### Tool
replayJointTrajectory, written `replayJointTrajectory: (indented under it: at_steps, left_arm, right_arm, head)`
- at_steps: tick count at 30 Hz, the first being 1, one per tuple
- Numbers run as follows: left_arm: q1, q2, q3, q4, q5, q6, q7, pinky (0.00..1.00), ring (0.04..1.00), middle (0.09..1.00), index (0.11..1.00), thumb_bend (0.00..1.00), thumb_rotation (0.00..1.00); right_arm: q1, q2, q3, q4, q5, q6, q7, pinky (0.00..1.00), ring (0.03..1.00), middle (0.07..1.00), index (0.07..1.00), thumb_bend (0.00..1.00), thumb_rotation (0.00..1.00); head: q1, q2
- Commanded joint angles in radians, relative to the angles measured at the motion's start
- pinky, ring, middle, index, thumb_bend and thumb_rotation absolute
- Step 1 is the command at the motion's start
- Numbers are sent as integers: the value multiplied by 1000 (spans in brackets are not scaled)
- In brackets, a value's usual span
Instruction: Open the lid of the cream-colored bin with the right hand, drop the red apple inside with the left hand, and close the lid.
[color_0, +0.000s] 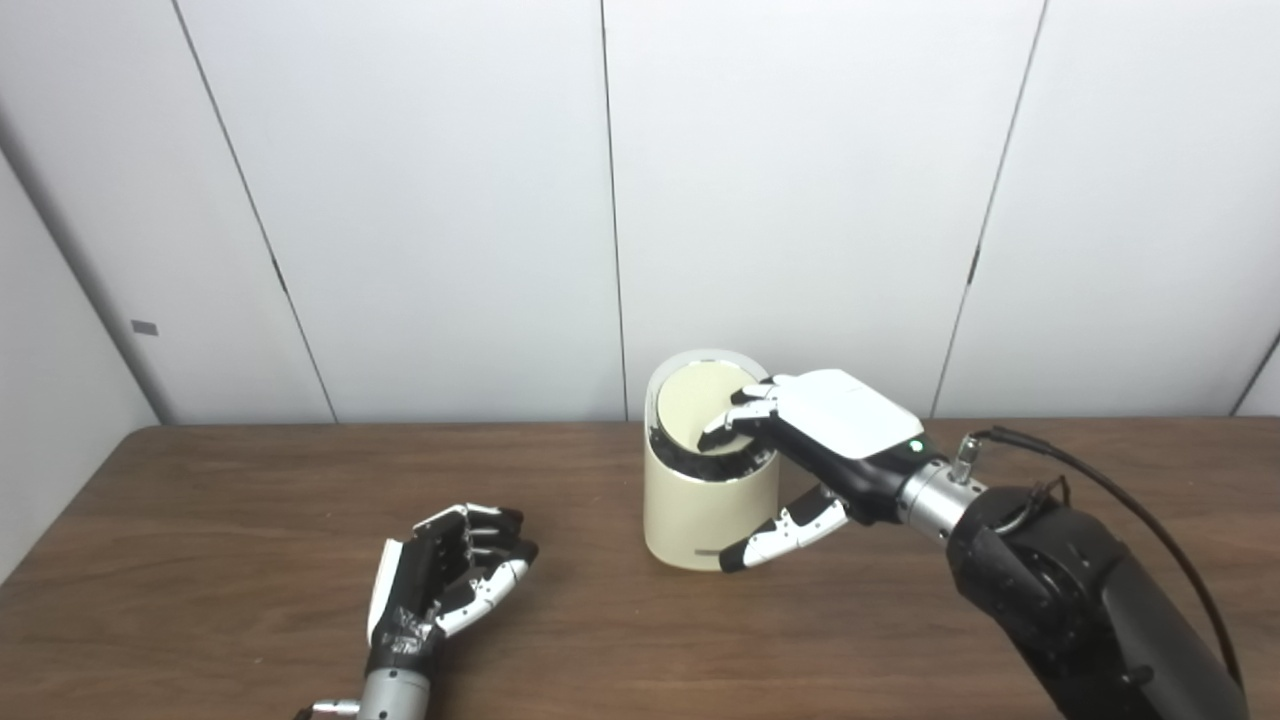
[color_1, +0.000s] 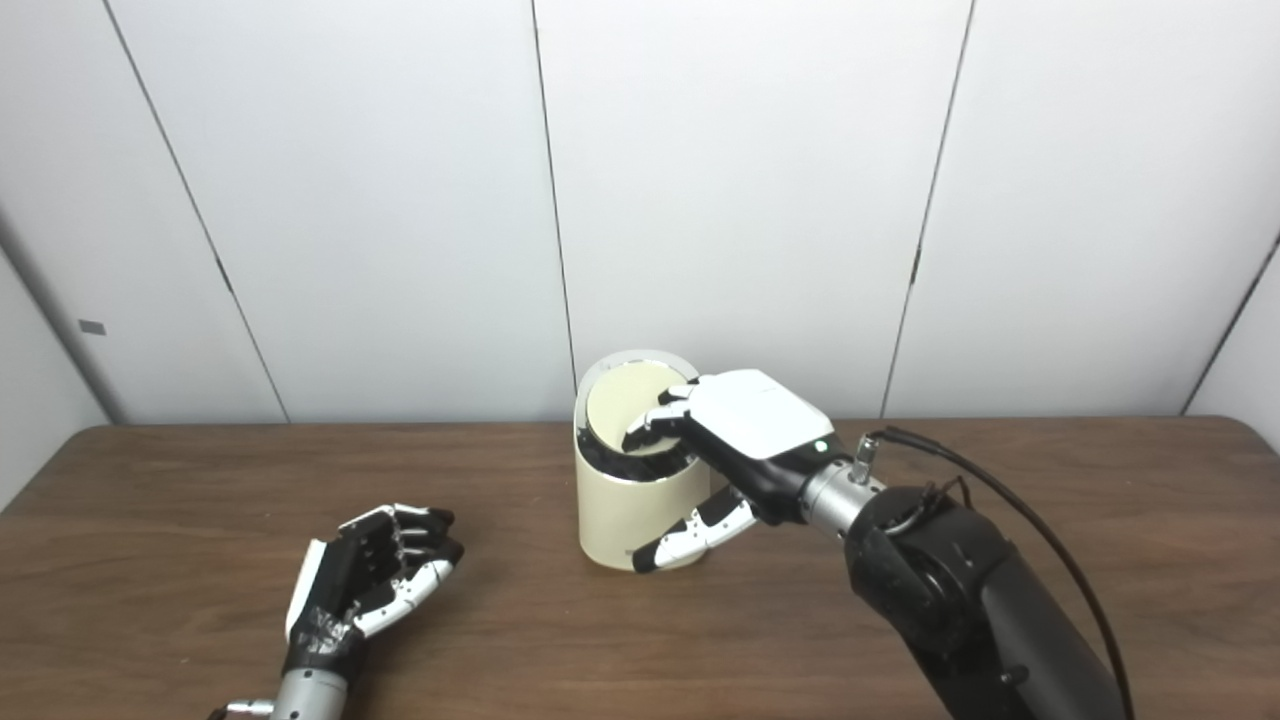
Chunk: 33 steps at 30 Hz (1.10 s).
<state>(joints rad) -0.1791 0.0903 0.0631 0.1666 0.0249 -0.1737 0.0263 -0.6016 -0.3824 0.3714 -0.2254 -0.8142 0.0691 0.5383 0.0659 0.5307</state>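
The bin (color_0: 708, 500) stood on the worktop (color_0: 200, 560) near its centre, toward the far edge, with the wall panels (color_0: 440, 200) behind it at 12 o'clock. Its lid (color_0: 700, 405) sat tilted in the bin's top opening. The right robot hand (color_0: 810, 450) came in from 4 o'clock of the bin, its fingers (color_0: 735, 415) lying on the lid and its thumb (color_0: 785, 535) against the bin's near side. The left robot hand (color_0: 450, 575) was held above the worktop at 8 o'clock of the bin, well apart from it.
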Motion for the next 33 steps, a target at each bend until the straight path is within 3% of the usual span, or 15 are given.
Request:
replayJointTrajectory:
  at_steps: [1, 12, 20, 24, 33]
  left_arm:
    - [22, -12, -7, -3, 8, 0, 7, 507, 587, 654, 498, 506, 42]
    - [22, -14, -4, -10, 4, 13, 5, 519, 591, 653, 498, 506, 43]
    - [19, -9, -5, 0, 11, 3, 5, 499, 584, 647, 498, 507, 44]
    - [19, -8, -6, 4, 9, 0, 4, 504, 587, 647, 498, 506, 44]
    - [16, -12, -10, 7, 14, -1, 6, 505, 579, 647, 498, 506, 42]
  right_arm:
    - [-26, -20, 13, -19, -2, 2, 58, 918, 897, 737, 729, 691, 609]
    - [-36, -31, 33, -18, 2, 8, 118, 870, 841, 729, 723, 715, 554]
    - [-16, -6, -24, -30, 48, -4, 27, 874, 865, 733, 717, 692, 503]
    - [-10, 4, -47, -48, 49, -1, -5, 926, 899, 754, 742, 651, 507]
    - [-4, 33, -111, -68, 58, 1, -72, 796, 882, 766, 764, 620, 513]
  head:
    - [0, 0]
    - [3, 2]
    - [-3, -2]
    - [-2, -3]
    - [-4, -2]
